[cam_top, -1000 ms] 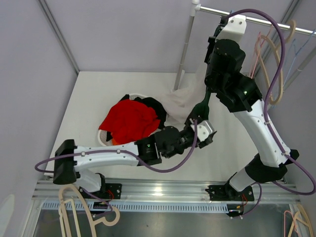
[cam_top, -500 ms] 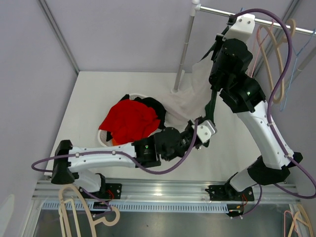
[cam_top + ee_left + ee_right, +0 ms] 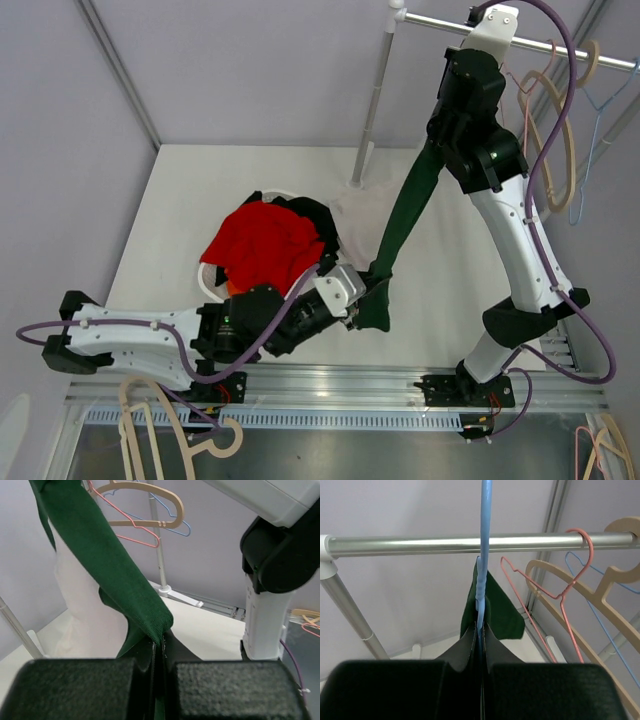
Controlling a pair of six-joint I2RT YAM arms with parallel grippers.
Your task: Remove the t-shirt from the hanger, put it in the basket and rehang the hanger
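Note:
The dark green t-shirt (image 3: 405,215) is stretched into a long band from the rail down to the table's near middle. My left gripper (image 3: 362,300) is shut on its lower end; in the left wrist view the cloth (image 3: 110,565) runs straight into the closed left gripper (image 3: 159,647). My right gripper (image 3: 474,70) is up by the rail. In the right wrist view this right gripper (image 3: 481,635) is shut on the thin blue hanger (image 3: 484,555), with the t-shirt's top (image 3: 500,610) draped just beyond the fingers.
A basket (image 3: 212,283) of red and black clothes sits left of centre, with a white cloth (image 3: 355,205) to its right. The metal rail (image 3: 540,45) carries wooden, pink and blue hangers (image 3: 555,130) at the right. Its pole (image 3: 375,100) stands at the table's back. A wooden hanger (image 3: 170,420) lies at the near left.
The left gripper closed on the t-shirt's lower end and drew back to the near left. The right arm stayed up by the rail, and the t-shirt now hangs taut between them.

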